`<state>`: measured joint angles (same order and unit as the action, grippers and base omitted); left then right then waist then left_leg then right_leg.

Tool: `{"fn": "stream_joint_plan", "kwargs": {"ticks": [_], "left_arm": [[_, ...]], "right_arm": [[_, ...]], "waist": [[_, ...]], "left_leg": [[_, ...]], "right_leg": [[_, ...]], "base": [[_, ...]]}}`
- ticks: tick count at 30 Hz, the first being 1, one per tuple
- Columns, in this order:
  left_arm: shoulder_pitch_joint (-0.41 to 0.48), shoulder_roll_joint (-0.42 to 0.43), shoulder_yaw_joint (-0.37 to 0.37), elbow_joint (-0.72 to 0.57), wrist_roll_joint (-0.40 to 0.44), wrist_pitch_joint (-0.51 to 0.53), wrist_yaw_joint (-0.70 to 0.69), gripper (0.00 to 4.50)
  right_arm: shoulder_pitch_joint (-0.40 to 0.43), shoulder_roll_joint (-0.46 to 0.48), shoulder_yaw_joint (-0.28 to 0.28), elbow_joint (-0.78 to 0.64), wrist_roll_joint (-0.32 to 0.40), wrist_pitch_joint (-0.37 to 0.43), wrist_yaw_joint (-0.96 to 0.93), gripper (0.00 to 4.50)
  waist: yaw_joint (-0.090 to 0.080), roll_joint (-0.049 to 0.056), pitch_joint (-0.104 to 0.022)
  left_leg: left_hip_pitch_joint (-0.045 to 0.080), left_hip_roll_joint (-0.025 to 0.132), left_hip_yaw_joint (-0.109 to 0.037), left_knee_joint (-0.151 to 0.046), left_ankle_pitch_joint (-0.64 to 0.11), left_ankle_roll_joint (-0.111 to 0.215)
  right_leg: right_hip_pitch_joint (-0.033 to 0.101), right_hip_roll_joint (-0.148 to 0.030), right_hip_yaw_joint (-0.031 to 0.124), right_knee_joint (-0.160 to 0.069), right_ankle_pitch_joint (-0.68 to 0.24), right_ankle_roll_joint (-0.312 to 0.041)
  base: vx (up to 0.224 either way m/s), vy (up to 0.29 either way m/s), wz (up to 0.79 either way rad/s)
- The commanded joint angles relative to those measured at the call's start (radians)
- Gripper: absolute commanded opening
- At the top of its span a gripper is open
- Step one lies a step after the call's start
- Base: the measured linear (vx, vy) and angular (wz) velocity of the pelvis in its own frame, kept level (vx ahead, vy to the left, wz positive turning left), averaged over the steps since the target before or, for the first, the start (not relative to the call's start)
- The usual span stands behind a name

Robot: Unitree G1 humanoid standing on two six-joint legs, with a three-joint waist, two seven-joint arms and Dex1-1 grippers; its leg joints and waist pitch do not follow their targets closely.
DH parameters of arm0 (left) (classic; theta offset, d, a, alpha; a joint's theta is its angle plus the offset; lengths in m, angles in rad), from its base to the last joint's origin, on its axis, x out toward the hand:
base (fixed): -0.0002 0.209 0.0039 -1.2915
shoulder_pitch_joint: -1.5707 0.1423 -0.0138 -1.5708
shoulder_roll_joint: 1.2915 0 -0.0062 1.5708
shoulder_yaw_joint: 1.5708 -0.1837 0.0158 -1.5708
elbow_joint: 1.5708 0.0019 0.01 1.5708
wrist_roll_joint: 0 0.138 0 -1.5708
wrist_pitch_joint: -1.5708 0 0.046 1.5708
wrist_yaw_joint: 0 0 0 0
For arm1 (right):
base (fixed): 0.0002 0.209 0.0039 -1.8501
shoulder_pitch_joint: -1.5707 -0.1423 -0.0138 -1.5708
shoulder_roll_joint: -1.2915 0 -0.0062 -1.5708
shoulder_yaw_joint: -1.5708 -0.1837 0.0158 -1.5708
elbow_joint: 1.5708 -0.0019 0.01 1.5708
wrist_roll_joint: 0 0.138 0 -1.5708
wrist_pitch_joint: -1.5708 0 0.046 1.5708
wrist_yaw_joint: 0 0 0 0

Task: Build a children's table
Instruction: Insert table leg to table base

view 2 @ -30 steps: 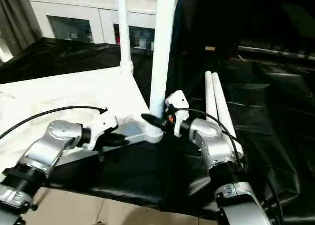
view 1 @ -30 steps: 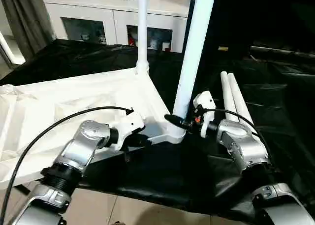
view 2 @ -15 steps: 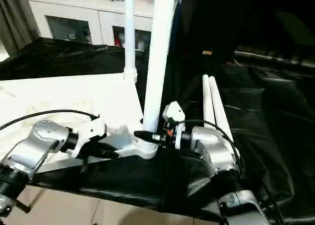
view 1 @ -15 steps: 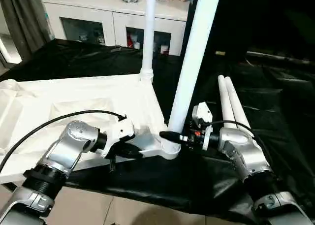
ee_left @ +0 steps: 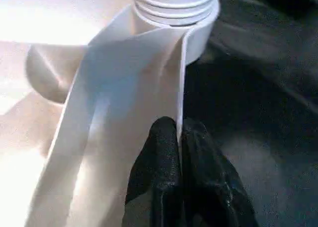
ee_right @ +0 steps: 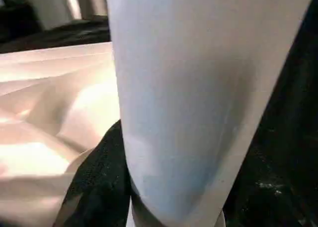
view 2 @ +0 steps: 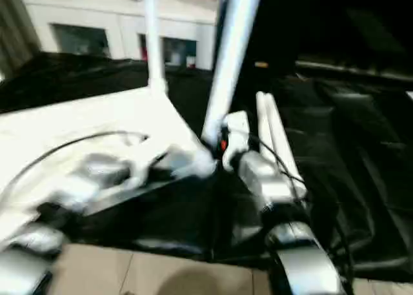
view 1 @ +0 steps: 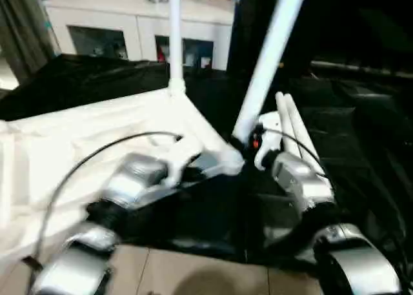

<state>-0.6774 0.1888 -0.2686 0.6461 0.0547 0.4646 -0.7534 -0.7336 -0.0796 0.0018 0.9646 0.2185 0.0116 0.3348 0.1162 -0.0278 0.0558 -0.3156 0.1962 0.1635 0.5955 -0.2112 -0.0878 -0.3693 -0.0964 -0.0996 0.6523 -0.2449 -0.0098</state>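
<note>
The white tabletop (view 1: 97, 133) lies underside up on a black sheet. One white leg (view 1: 174, 37) stands upright in its far corner socket. A second leg (view 1: 268, 56) rises from the near corner socket (view 1: 233, 159) and leans to the right. My left gripper (view 1: 197, 173) is beside that socket, shut on the tabletop's thin rim (ee_left: 181, 78), with both black fingers (ee_left: 159, 152) pinching it. My right gripper (view 1: 244, 145) is at the base of the leaning leg (ee_right: 189, 88). One black finger (ee_right: 97, 182) lies against the tube; the other is hidden behind it.
Two spare white legs (view 1: 289, 117) lie side by side on the black sheet (view 1: 361, 133), just behind my right arm. A white glass-door cabinet (view 1: 110, 17) stands at the back. Tiled floor (view 1: 193, 275) shows below the sheet's near edge.
The camera has shifted and the picture is blurred. The near leg leans further right than before. The near corner, with both grippers on it, sits further to the right of the far leg.
</note>
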Motion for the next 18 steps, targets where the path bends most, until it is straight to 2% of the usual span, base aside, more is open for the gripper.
{"fn": "stream_joint_plan", "kwargs": {"ticks": [1, 2, 3, 4, 5, 9, 12, 18], "left_arm": [[-0.043, -0.010, 0.045, 0.000, 0.014, 0.056, 0.080, 0.00], [-0.052, -0.041, 0.036, -0.012, 0.024, 0.093, 0.108, 0.00], [-0.053, -0.044, 0.035, -0.013, 0.025, 0.096, 0.110, 0.00], [-0.055, -0.054, 0.030, -0.019, 0.029, 0.107, 0.119, 0.00], [-0.057, -0.063, 0.025, -0.026, 0.030, 0.120, 0.128, 0.00], [-0.071, -0.066, 0.013, 0.001, 0.037, 0.114, 0.160, 0.00], [-0.073, -0.055, 0.020, 0.020, 0.043, 0.103, 0.173, 0.00], [-0.068, -0.041, 0.031, 0.013, 0.045, 0.116, 0.185, 0.00]], "right_arm": [[0.048, -0.012, -0.005, 0.164, -0.076, 0.051, -0.171, 1.91], [0.017, 0.012, -0.009, 0.199, -0.091, 0.042, -0.244, 1.91], [0.014, 0.014, -0.010, 0.202, -0.092, 0.041, -0.251, 1.91], [0.003, 0.024, -0.014, 0.215, -0.093, 0.036, -0.273, 1.91], [-0.009, 0.033, -0.013, 0.227, -0.095, 0.033, -0.300, 1.90], [-0.042, 0.063, -0.007, 0.257, -0.105, 0.021, -0.344, 1.90], [-0.047, 0.070, -0.013, 0.264, -0.099, 0.014, -0.348, 1.90], [-0.057, 0.081, -0.038, 0.290, -0.098, -0.009, -0.336, 1.90]], "waist": [[0.013, 0.014, -0.043], [0.012, 0.034, -0.051], [0.008, 0.037, -0.054], [0.007, 0.037, -0.053], [0.005, 0.036, -0.049], [-0.002, 0.037, -0.048], [-0.002, 0.035, -0.048], [0.000, 0.033, -0.050]], "left_leg": [[-0.036, 0.015, -0.038, -0.057, -0.192, -0.010], [-0.044, 0.026, -0.044, -0.092, -0.255, -0.042], [-0.035, 0.032, -0.046, -0.097, -0.289, -0.052], [-0.024, 0.028, -0.044, -0.101, -0.328, -0.051], [-0.018, 0.027, -0.040, -0.105, -0.347, -0.041], [-0.026, 0.029, -0.040, -0.113, -0.363, -0.030], [-0.022, 0.030, -0.037, -0.114, -0.365, -0.026], [-0.023, 0.032, -0.028, -0.113, -0.313, -0.017]], "right_leg": [[0.042, -0.135, 0.051, -0.182, -0.847, -0.013], [0.036, -0.090, 0.028, -0.161, -0.660, -0.022], [0.028, -0.081, 0.030, -0.156, -0.574, -0.040], [0.022, -0.072, 0.031, -0.154, -0.471, -0.077], [0.019, -0.071, 0.034, -0.155, -0.436, -0.102], [0.025, -0.072, 0.034, -0.157, -0.436, -0.104], [0.021, -0.073, 0.040, -0.155, -0.414, -0.109], [0.021, -0.074, 0.048, -0.150, -0.373, -0.125]], "base": [[0.049, -0.051, -0.37], [0.053, 0.018, -0.34], [0.000, 0.000, 0.00], [0.000, 0.000, 0.00], [0.000, 0.000, 0.00], [0.000, 0.000, 0.00], [0.000, 0.000, 0.00], [0.000, 0.000, 0.00]]}}
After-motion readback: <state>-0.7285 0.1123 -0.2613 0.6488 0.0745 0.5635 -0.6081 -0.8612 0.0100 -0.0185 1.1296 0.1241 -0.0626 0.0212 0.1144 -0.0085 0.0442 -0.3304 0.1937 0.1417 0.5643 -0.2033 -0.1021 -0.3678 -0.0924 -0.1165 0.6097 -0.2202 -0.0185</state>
